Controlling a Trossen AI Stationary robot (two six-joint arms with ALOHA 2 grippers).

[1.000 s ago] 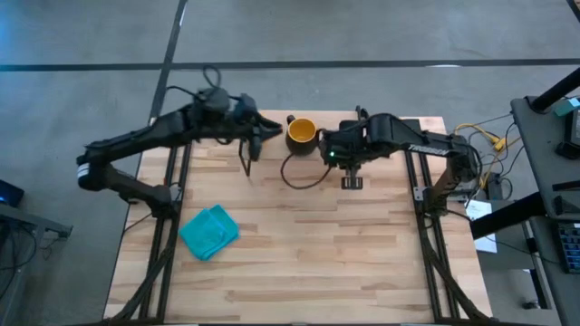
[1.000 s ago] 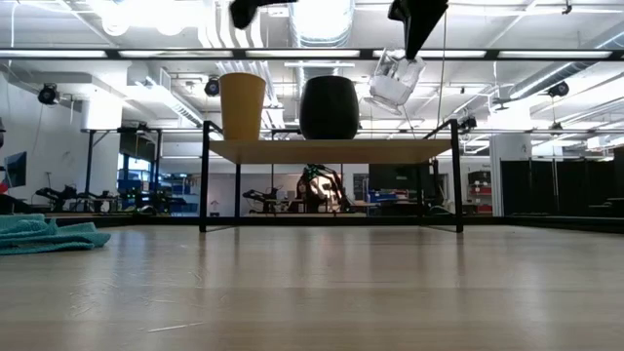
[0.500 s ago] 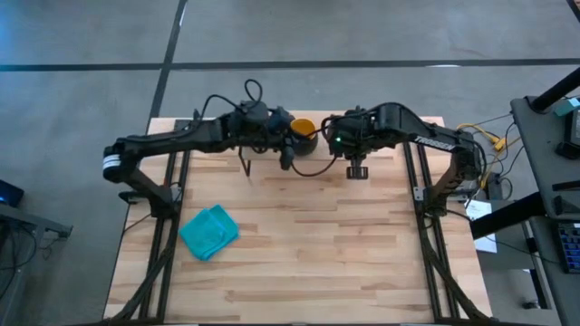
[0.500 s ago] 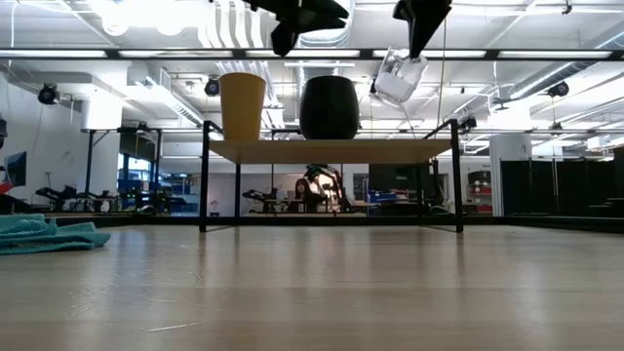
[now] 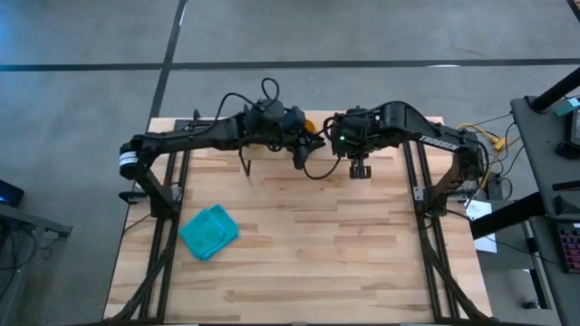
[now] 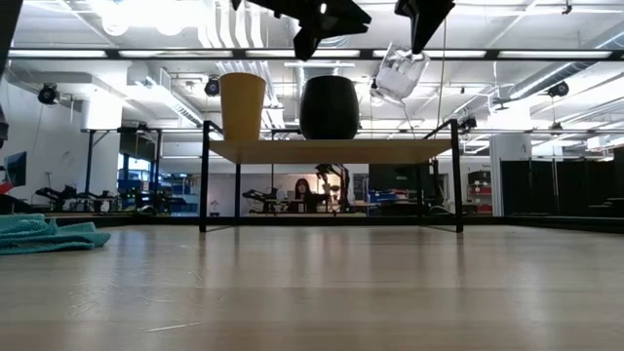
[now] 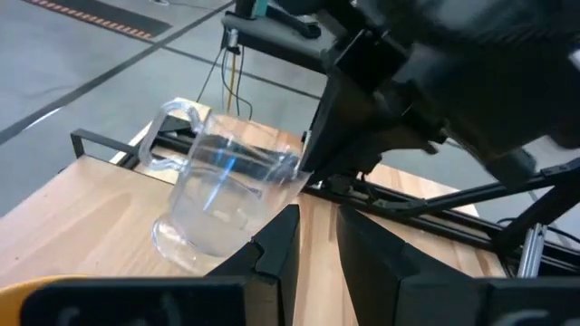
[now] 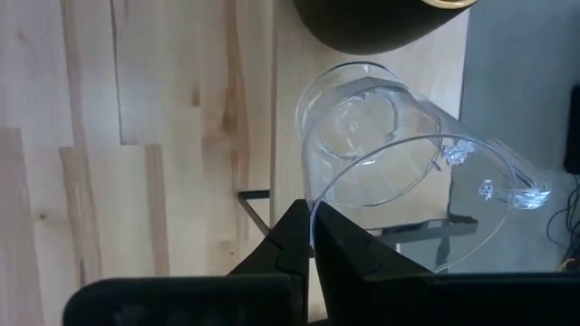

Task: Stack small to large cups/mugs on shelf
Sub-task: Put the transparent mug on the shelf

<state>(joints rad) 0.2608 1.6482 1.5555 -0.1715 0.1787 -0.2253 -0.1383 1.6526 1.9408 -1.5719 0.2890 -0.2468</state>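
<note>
On the shelf (image 6: 331, 150) a yellow-orange cup (image 6: 242, 105) stands at the left end, with a dark mug (image 6: 329, 107) beside it at the middle. My right gripper (image 8: 311, 237) is shut on a clear glass (image 6: 400, 76), which hangs tilted above the shelf just right of the dark mug. My left gripper (image 7: 317, 243) is open and holds nothing. It reaches level over the dark mug (image 8: 381, 18), and its fingertips stand just short of the glass (image 7: 217, 195). In the high view my arms cover most of the cups. My right gripper pinches the glass's rim (image 8: 314, 210) between its two fingers, one inside the mouth and one outside. The fingers come steeply from above. The glass hangs tilted below them, clear of the shelf, with its handle (image 8: 507, 186) on the side away from the fingers.
A teal cloth (image 5: 209, 231) lies crumpled near the table's left edge. The shelf's black legs (image 6: 203, 175) stand on the tabletop (image 5: 317, 263) toward its far side. Cables hang at the right arm's base (image 5: 480, 145).
My left gripper has swung toward the table's right, passing over the yellow cup to above the dark mug, toward the glass, and has sunk a little. My right gripper and the glass have stayed nearly where they were.
</note>
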